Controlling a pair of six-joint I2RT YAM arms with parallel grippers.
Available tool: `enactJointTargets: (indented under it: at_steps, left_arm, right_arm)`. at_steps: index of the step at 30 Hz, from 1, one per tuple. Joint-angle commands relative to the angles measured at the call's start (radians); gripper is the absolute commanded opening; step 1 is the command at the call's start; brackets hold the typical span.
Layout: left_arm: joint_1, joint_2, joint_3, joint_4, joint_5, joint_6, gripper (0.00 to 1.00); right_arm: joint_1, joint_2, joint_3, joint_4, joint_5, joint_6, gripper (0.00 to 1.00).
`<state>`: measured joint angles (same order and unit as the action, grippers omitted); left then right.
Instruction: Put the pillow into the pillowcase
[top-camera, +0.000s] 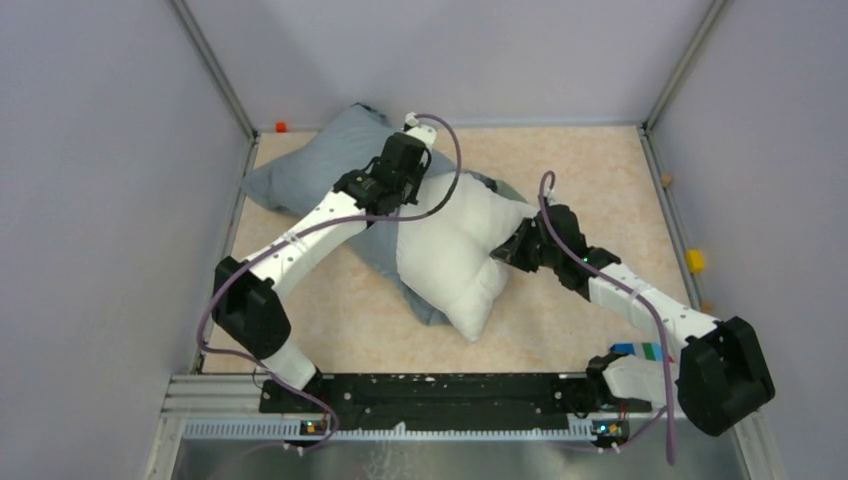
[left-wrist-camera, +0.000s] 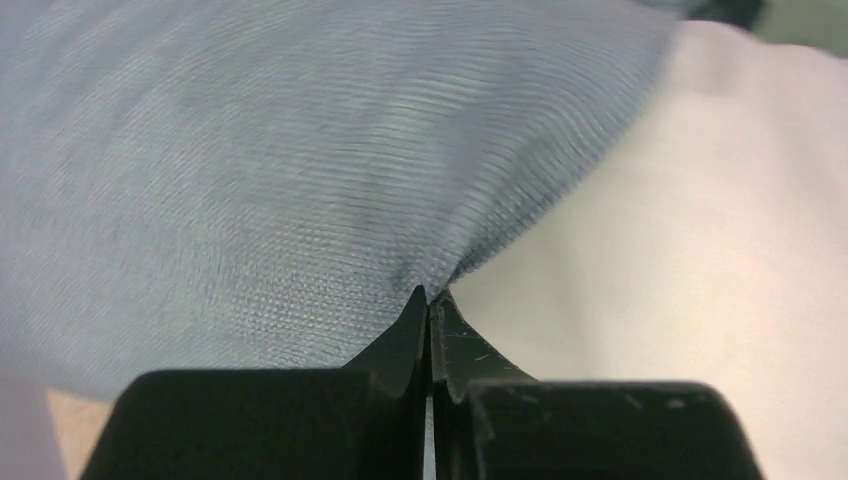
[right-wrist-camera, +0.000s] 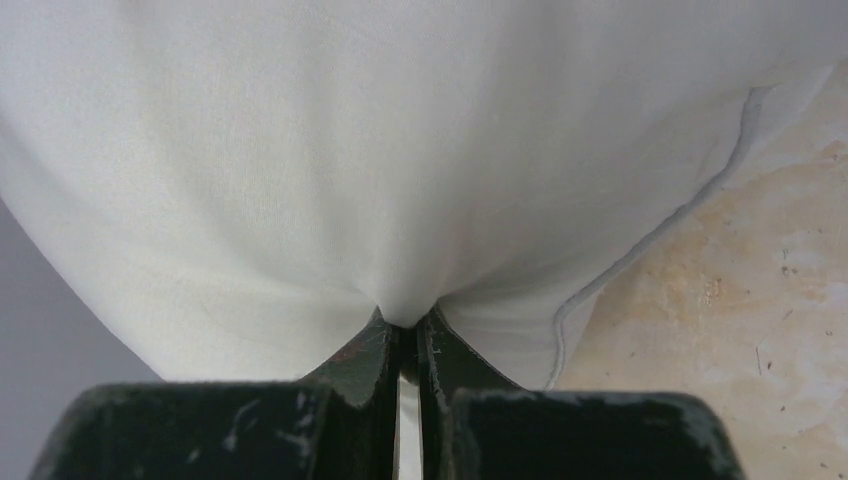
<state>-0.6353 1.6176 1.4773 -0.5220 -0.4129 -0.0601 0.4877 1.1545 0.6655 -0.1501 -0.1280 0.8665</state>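
Observation:
The white pillow (top-camera: 455, 250) lies slanted mid-table, its far end partly inside the grey-blue pillowcase (top-camera: 320, 165), which spreads toward the back left. In the left wrist view my left gripper (left-wrist-camera: 431, 295) is shut on a pinch of the pillowcase (left-wrist-camera: 300, 180) right at its edge, where the cloth meets the pillow (left-wrist-camera: 700, 250). Seen from above, that left gripper (top-camera: 425, 172) sits at the case's opening. My right gripper (right-wrist-camera: 405, 325) is shut on a fold of the pillow (right-wrist-camera: 350, 150), next to a seam. From overhead, the right gripper (top-camera: 500, 253) holds the pillow's right side.
The beige tabletop (top-camera: 600, 170) is fenced by grey walls. Small coloured blocks sit at its edges: orange (top-camera: 281, 127) at the back left, yellow (top-camera: 694, 260) on the right. A coloured item (top-camera: 640, 351) lies near the right arm's base.

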Motion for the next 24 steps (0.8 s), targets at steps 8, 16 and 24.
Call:
enactJointTargets:
  at_steps: [8, 16, 24]
  left_arm:
    - [-0.298, -0.010, 0.309, 0.062, 0.535, -0.245, 0.00]
    - [-0.193, -0.111, 0.072, 0.105, 0.305, -0.389, 0.00]
    - [-0.063, -0.065, -0.095, 0.189, 0.447, -0.416, 0.00]
  right_arm:
    - [-0.006, 0.271, 0.522, -0.071, -0.047, -0.064, 0.00]
    - [-0.012, 0.345, 0.566, -0.007, -0.063, -0.035, 0.00]
    - [-0.012, 0.237, 0.491, -0.099, -0.014, -0.154, 0.48]
